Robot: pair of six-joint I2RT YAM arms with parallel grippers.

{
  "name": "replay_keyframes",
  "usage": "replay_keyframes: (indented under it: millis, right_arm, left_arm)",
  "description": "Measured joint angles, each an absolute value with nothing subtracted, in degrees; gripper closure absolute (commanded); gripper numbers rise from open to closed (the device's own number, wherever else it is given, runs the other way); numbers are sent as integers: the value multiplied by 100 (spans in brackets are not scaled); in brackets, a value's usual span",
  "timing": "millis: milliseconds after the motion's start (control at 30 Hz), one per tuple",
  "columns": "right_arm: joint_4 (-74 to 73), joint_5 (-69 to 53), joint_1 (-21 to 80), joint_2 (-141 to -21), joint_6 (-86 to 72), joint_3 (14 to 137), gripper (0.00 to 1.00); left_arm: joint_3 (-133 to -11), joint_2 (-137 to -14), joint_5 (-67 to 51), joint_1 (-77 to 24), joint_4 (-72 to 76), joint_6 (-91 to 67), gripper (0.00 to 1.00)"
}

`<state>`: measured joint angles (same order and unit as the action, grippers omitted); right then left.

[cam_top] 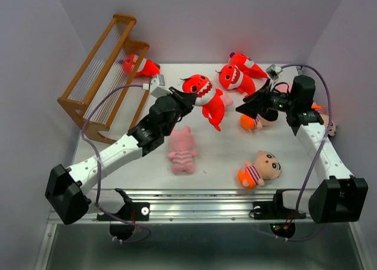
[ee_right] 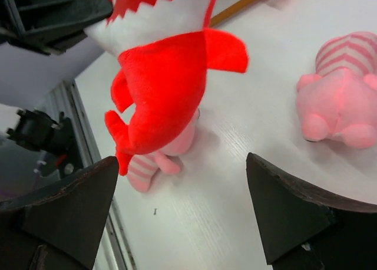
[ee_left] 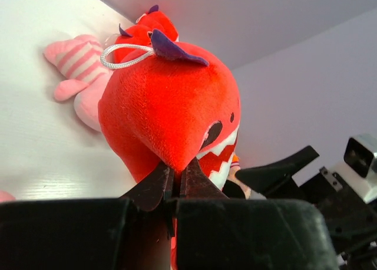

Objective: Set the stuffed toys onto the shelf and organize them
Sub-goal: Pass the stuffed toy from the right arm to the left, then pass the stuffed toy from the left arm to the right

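My left gripper point(cam_top: 185, 100) is shut on a red toothy monster point(cam_top: 206, 96) and holds it above the table's middle; in the left wrist view the jaws point(ee_left: 177, 178) pinch the monster point(ee_left: 171, 105) at the side of its head. My right gripper point(cam_top: 250, 108) is open and empty just right of that monster, over a boy doll point(cam_top: 253, 123). In the right wrist view the gripper point(ee_right: 182, 211) is wide open below the hanging monster point(ee_right: 165, 93). The brown shelf point(cam_top: 103, 75) stands at the back left with a red monster point(cam_top: 140, 65) against it.
Two red monsters point(cam_top: 238, 75) lie at the back. A pink pig point(cam_top: 182, 150) lies at the front middle and a boy doll point(cam_top: 260, 168) at the front right. Another boy doll point(cam_top: 327, 125) and a pink pig point(cam_top: 283, 88) lie by the right arm.
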<state>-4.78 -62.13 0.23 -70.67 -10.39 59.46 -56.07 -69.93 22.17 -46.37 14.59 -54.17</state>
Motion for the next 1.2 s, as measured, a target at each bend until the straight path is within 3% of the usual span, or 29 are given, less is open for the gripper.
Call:
replay_keyframes:
  millis: [267,733,833,867,933,967,1033,1100,1133,1200]
  right_arm:
    - [-904,-5452,766,-6893,329,6219,7]
    - [-499,-5192,1020,-7776,-615,6781,9]
    - [-405,-5207,1103,-7905,-773,6810,21]
    - [-388,-5221,1142,-7948,-819,6810,35]
    - [-333,-5258,1175,-8020,-934,6807,49]
    - [-305,-5288,1181,-8042,-956,6803,65]
    - [-290,-5341,1181,-8060,-1037,6803,83]
    - [-268,-5391,1199,-8060,-1046,6783,93]
    - [-257,-5413,1210,-8060,-1083,6761,97]
    - [-213,-5441,1214,-8047,-1103,6689,99]
  left_arm:
    - [-7205,-8018,1920,-4637,572,-5061,100]
    - [-7369,-8254,856,-4639,189,-4484,100]
    - [-7352,-8254,705,-4648,239,-4440,100]
    - [-7347,-8254,668,-4650,237,-4421,100]
    - [-7312,-8254,628,-4650,261,-4386,100]
    - [-7277,-8252,622,-4648,294,-4379,100]
    - [-7177,-8250,604,-4648,403,-4377,100]
    - [-7065,-8232,585,-4648,532,-4379,100]
    - [-6960,-8195,563,-4648,642,-4372,79]
    - [-6757,-8088,528,-4648,829,-4320,48]
